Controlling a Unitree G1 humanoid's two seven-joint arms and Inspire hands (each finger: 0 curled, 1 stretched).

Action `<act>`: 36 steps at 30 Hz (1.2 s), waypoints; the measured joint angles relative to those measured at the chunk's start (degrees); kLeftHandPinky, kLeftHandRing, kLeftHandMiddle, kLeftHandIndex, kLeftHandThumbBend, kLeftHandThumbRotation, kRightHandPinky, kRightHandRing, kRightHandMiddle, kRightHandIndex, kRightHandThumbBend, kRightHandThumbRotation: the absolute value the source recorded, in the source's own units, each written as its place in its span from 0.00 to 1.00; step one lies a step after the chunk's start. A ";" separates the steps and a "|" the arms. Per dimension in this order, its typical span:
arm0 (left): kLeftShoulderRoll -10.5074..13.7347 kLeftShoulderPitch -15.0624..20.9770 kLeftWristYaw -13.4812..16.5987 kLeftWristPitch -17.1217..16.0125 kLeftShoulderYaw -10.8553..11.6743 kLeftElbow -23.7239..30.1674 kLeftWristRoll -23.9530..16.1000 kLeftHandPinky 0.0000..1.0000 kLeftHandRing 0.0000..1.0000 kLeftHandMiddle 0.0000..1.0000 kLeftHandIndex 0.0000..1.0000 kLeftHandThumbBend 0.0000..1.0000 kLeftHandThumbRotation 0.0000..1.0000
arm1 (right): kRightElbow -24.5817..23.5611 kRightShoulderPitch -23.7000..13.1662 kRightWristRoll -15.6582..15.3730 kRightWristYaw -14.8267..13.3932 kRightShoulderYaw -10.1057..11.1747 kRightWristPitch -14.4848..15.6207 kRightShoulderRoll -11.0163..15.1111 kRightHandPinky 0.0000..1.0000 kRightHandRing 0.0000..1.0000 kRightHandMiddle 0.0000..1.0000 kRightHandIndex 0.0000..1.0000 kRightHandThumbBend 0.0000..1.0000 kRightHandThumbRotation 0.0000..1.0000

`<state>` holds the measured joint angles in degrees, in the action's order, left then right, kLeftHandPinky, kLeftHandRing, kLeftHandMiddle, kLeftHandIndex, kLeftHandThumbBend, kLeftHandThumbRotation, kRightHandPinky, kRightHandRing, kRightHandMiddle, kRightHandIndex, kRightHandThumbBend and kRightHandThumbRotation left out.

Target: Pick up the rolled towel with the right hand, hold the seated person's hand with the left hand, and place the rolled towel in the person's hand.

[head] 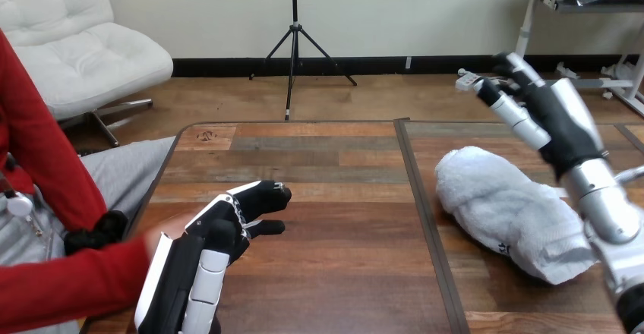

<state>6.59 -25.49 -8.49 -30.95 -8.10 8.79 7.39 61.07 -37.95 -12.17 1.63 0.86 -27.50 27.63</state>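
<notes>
The rolled white towel (507, 211) lies on the right half of the wooden table (334, 159), angled from the middle toward the near right. My right hand (548, 114) hangs in the air above the towel's far end, open, with nothing in it and clear of the cloth. At the lower left, my left hand (203, 262) lies over the person's hand (165, 234), which reaches in from a red sleeve (68, 285). Most of that hand is hidden beneath mine, so the grip cannot be made out.
A dark seam (421, 212) runs front to back down the table, left of the towel. The person sits at the left side, close to the table's edge.
</notes>
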 measured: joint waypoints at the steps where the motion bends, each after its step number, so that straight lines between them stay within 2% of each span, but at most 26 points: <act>1: -0.02 0.09 0.01 0.00 0.01 0.00 -0.01 0.69 0.77 0.74 0.70 0.72 1.00 | 0.53 -0.46 -0.46 -0.42 -0.14 0.01 0.34 0.82 0.89 0.96 1.00 1.00 0.91; 10: -0.24 1.51 -0.21 0.00 0.01 -0.06 0.03 0.69 0.77 0.74 0.70 0.71 1.00 | 4.14 -3.66 -3.58 -3.35 -0.82 0.17 2.74 0.88 0.96 0.99 1.00 1.00 0.84; 16: -0.43 2.29 -0.50 0.00 0.00 -0.06 0.02 0.69 0.78 0.74 0.70 0.71 1.00 | 5.95 -4.97 -4.62 -3.88 -1.27 0.67 3.64 0.91 0.99 1.00 1.00 1.00 0.76; 22: -0.51 2.51 -0.51 0.00 0.02 -0.06 0.00 0.69 0.77 0.74 0.69 0.70 1.00 | 7.59 -5.77 -5.83 -3.96 -2.30 2.33 4.10 0.91 0.99 1.00 1.00 1.00 0.67; 29: -0.51 2.50 -0.51 0.00 0.13 -0.06 -0.01 0.68 0.77 0.74 0.69 0.71 1.00 | 9.50 -5.85 -6.90 -3.94 -3.39 4.17 4.11 0.84 0.97 1.00 1.00 1.00 0.60; 36: -0.50 2.49 -0.46 0.00 0.24 -0.06 -0.09 0.68 0.77 0.74 0.69 0.72 1.00 | 11.11 -5.84 -7.70 -3.92 -4.59 5.61 4.11 0.82 0.98 1.00 1.00 1.00 0.58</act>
<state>6.09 -23.00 -8.95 -30.95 -7.86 8.73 7.30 72.18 -43.80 -19.87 -2.30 -3.73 -21.89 31.75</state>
